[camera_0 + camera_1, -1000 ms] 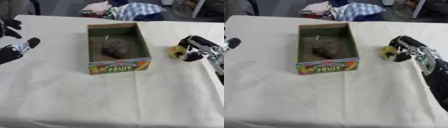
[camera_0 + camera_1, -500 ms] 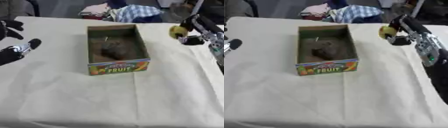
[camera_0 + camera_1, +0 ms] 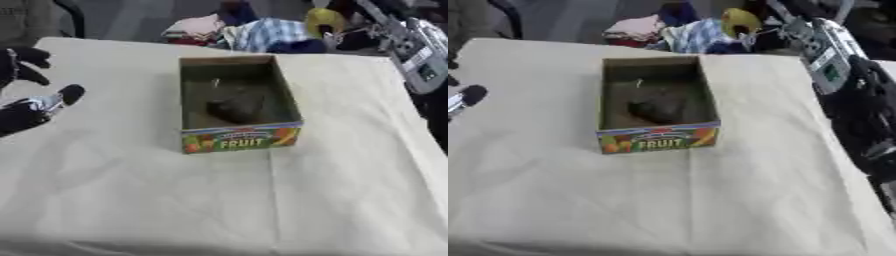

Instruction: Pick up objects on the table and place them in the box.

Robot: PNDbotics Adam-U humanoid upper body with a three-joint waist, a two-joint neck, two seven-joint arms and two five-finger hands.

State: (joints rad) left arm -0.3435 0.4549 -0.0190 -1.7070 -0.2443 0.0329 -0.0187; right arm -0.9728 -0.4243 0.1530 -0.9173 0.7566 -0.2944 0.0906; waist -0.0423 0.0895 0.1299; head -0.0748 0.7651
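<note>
Yellow object (image 3: pixel 325 21): small and rounded, at the upper right of the frame, lifted clear of the table and beyond the box's far right corner; what it is cannot be made out.
Handling: probably light and stiff; its curved, likely smooth skin could slip, so fingers and thumb on opposite sides across its widest part look like the safest hold.
Right hand (image 3: pixel 354 36): upper right of the frame, fingers curled round the yellow object.
Left hand (image 3: pixel 28 107): left edge of the frame, fingers relaxed and apart, holding nothing.
Box (image 3: pixel 239 141): open cardboard fruit box at the upper centre on the white cloth, with one dark lump (image 3: pixel 234 107) on its floor.
Change: a second ago the yellow object lay low beside the box's right side; it has since risen and moved toward the top of the frame. The box, lump and left hand have stayed put.
</note>
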